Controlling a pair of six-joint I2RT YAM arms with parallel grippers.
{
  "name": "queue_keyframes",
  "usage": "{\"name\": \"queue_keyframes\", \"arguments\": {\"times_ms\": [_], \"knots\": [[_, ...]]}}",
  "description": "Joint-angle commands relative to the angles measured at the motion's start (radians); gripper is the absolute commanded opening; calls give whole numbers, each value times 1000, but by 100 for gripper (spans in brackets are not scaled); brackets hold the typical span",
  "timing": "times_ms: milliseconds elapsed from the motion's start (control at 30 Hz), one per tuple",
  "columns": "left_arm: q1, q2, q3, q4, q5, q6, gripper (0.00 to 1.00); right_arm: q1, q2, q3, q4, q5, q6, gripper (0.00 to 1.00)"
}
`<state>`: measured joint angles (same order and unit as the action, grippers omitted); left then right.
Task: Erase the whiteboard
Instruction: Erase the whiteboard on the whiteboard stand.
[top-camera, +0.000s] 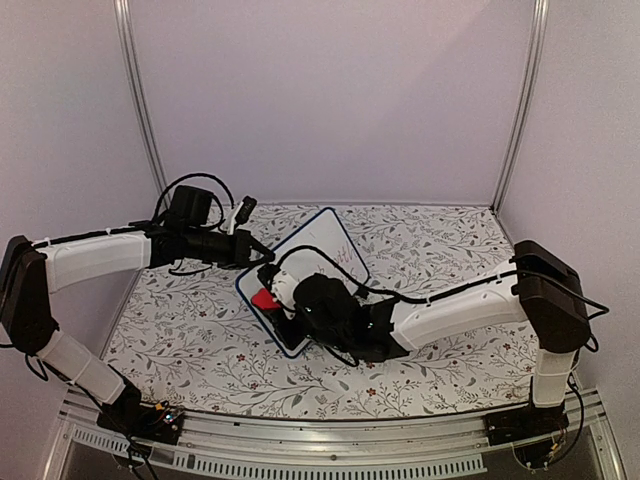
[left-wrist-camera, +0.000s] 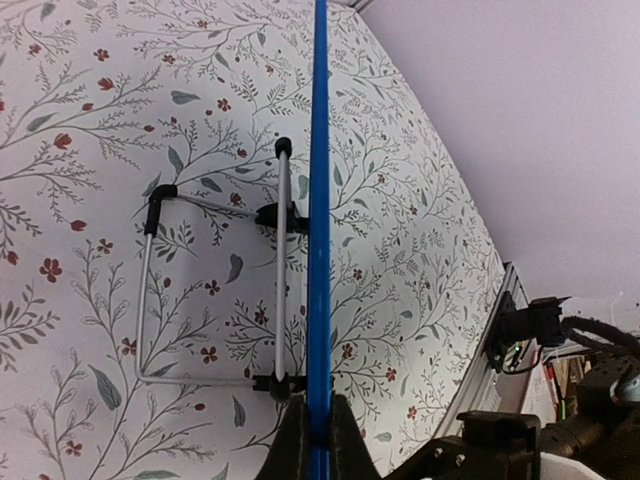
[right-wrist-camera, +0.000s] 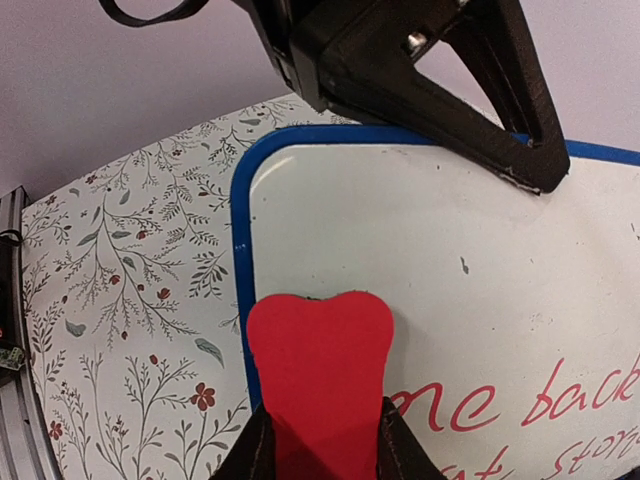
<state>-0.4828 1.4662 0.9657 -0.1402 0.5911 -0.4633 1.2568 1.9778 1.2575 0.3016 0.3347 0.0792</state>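
Sitting aslant on the flower-patterned counter (top-camera: 440, 240), the whiteboard (top-camera: 325, 250) lies between the two arms, its corners pointing toward and away from the bases. The left claw (top-camera: 262, 250) is closed tight on the whiteboard's blue rim (left-wrist-camera: 318, 200) at the upper left edge. From the left wrist the board shows edge-on as a thin blue line pinched between the fingers.

On the back side of the whiteboard a bent wire stand (left-wrist-camera: 148, 300) juts out over the counter, joined to the rim by two black clips (left-wrist-camera: 272, 215).

The right claw (right-wrist-camera: 325, 450) is clamped on a red eraser (right-wrist-camera: 320, 370), its fingers pressed against both sides of the block. The eraser covers the whiteboard's near left part, overlapping the rim and the white face. Whether it presses on the surface cannot be told.

Red handwriting (right-wrist-camera: 510, 405) runs across the whiteboard just right of the eraser, and the letters beside the block read "me back". The black body of the left claw fills the top of the right wrist view, crossing the whiteboard's far edge.

From above, the bulky right wrist hides part of the whiteboard's middle. Black cables (top-camera: 195, 185) loop over the left arm beyond the whiteboard's left side. A metal rail (top-camera: 330, 440) runs well nearer than the whiteboard, beside the arm bases.
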Motion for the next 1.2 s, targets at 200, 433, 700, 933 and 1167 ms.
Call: {"name": "queue_keyframes", "arguments": {"times_ms": [200,433,700,933,1167], "knots": [[-24,-33,7,46,58,-8,0,-9,-15,-98,-40,80,48,24],[-24,-32,6,45,55,-7,0,-10,-32,-128,-34,86,59,24],[-23,-28,7,46,59,-9,0,-10,-33,-79,-32,77,36,24],[-25,-29,7,46,56,-7,0,-8,-19,-7,-45,42,6,24],[-25,-30,7,46,57,-7,0,7,-8,2,-51,46,-5,24]]}}
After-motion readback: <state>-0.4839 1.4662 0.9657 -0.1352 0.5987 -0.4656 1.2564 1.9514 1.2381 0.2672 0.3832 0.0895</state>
